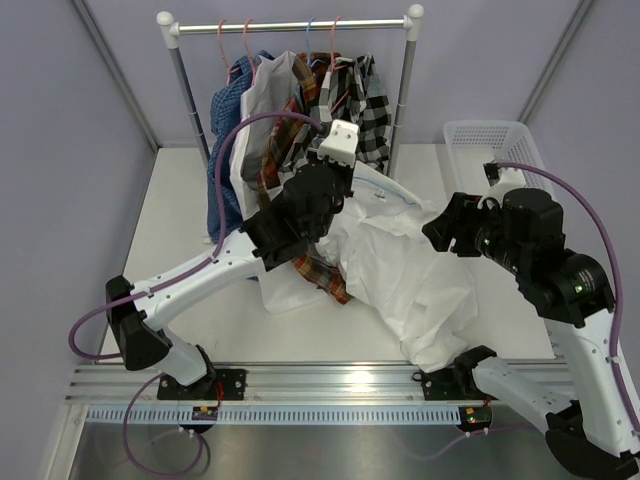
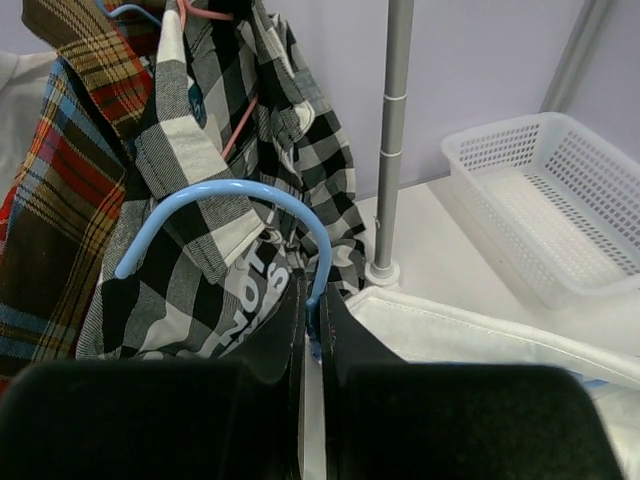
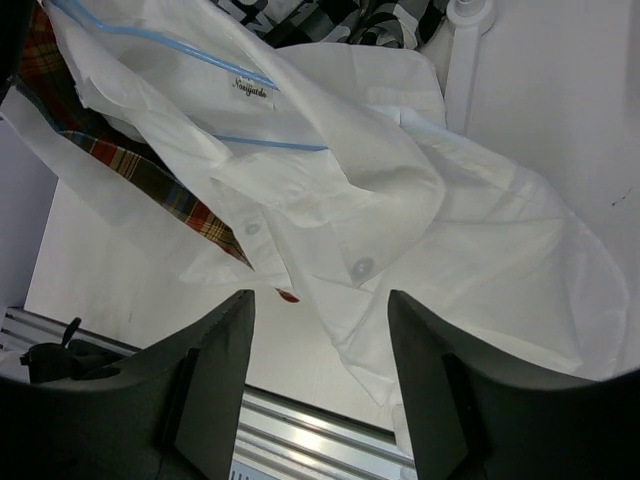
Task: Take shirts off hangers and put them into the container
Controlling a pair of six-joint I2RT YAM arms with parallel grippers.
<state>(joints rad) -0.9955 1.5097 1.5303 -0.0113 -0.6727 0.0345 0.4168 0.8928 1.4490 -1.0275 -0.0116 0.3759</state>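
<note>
Over shirt (image 3: 420, 210), right end effector (image 3: 320, 305) agape

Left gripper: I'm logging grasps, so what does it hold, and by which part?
The left gripper pinches the light blue hanger at the base of its hook.

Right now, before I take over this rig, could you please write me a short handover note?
Left gripper: shut on the hook of the blue hanger.
Right gripper: open, over the white shirt.
That shirt hangs from the left gripper, hanger inside.
Four shirts hang on the rack.
Basket: no shirt seen in it.
Done: nothing binned. Left: all five shirts.
</note>
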